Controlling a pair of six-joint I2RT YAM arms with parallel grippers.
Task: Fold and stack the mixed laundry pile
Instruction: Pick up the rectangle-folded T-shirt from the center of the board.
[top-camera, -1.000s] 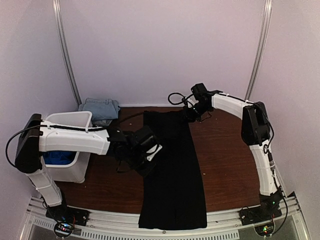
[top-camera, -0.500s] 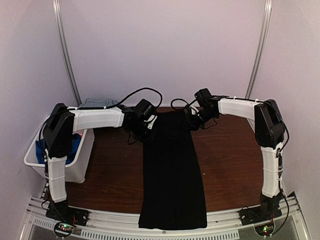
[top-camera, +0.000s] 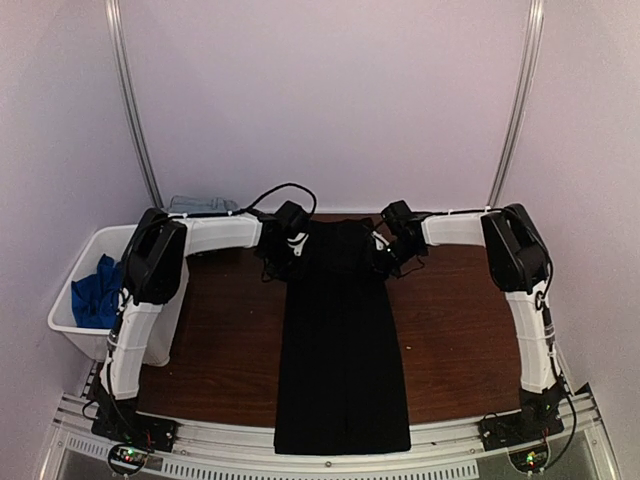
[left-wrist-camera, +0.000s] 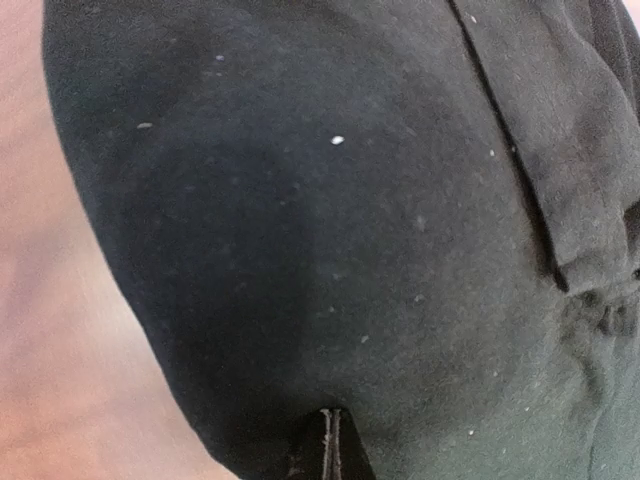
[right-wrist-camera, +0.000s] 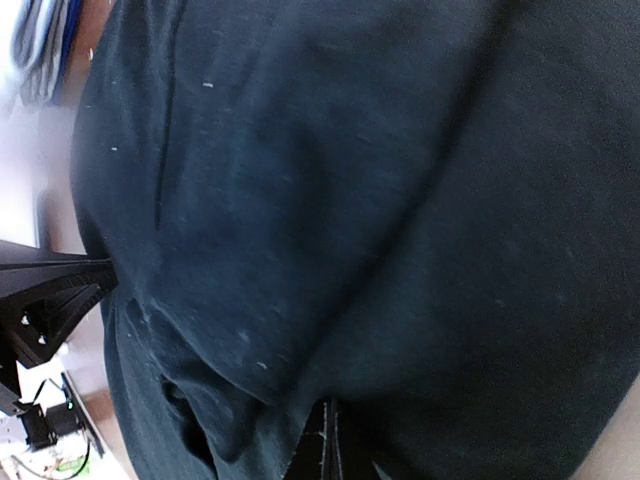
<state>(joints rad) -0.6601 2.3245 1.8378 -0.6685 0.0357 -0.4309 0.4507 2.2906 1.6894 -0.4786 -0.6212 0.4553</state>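
The black cloth (top-camera: 342, 340) lies as a long strip down the middle of the table (top-camera: 460, 340), and its far end sits between the two tools. The left tool (top-camera: 295, 252) is clenched on the far left corner and the right tool (top-camera: 386, 256) on the far right corner. In each wrist view dark fabric fills the frame and bunches right at the closed fingertips, so both look to be pinching the cloth rather than resting on it. From the tools the cloth's long axis runs straight back toward the arm bases, and its near hem reaches over the table's near edge. Each arm is equally close to its own corner, so neither has the advantage. The likely fold is lengthwise, carrying the far end toward the bases, and that path over the cloth looks free. Bare wood lies outboard of each tool, with more of it on the right tool's side. Outboard of the left tool stands the white bin (top-camera: 75, 325) holding royal-blue fabric (top-camera: 100, 290), with denim pieces (top-camera: 195, 206) just behind the left arm. That crowds a sideways swing there.
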